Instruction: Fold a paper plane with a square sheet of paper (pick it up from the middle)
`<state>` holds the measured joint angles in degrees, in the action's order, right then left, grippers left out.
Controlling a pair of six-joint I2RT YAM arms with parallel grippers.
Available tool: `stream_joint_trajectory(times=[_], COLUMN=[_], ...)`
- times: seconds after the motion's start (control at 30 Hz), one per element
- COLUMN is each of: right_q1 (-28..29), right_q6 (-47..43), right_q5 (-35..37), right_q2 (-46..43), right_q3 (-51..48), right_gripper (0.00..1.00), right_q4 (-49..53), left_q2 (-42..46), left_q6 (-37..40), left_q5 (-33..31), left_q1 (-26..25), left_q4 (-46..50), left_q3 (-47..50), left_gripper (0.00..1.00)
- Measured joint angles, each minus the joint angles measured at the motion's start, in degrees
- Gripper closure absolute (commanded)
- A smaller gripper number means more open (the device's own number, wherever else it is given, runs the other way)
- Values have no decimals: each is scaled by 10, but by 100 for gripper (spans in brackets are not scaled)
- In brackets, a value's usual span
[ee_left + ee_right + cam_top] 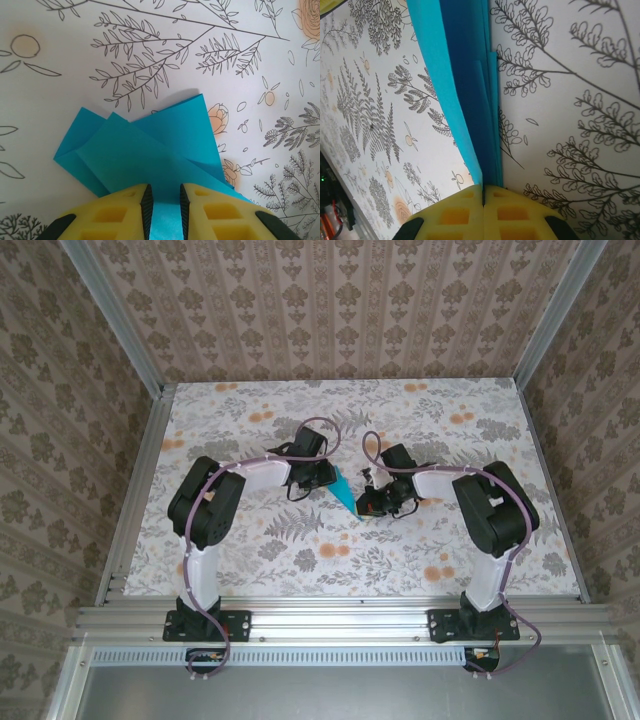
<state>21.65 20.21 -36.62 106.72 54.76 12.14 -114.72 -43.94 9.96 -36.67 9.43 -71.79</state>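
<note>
Paper plane (465, 90) — pinched within right tool (484, 192)

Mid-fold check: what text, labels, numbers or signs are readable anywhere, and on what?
No readable text anywhere.
The folded teal-blue paper sheet is unmarked, the white floral table cover carries only drawings, and the yellow gripper fingers bear no lettering.

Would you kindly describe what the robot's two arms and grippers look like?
Both the left arm and right arm alternate white links with black joints on black bases, each trailed by a thin purple cable. The left gripper and right gripper have yellow fingers with recessed pockets and black pads.
</note>
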Motion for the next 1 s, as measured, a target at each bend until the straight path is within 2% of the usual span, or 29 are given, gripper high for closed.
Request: stream_joint_trajectory(times=[0.33,0.63,1.0], right_q1=[-13,-14,-14], right_q6=[12,12,12], right_q5=[-39,-43,-44], right_q2=[18,23,25], right_q3=[5,12,16], right_gripper=[97,97,98], right_q4=[0,9,14], left_q2=[5,50,53], left_q6=[11,8,0], left_q5=[52,112,139], left_q1=[3,-19,-54], left_q4=[-30,-101,-131], left_q3=[7,68,86], left_gripper=[63,64,67])
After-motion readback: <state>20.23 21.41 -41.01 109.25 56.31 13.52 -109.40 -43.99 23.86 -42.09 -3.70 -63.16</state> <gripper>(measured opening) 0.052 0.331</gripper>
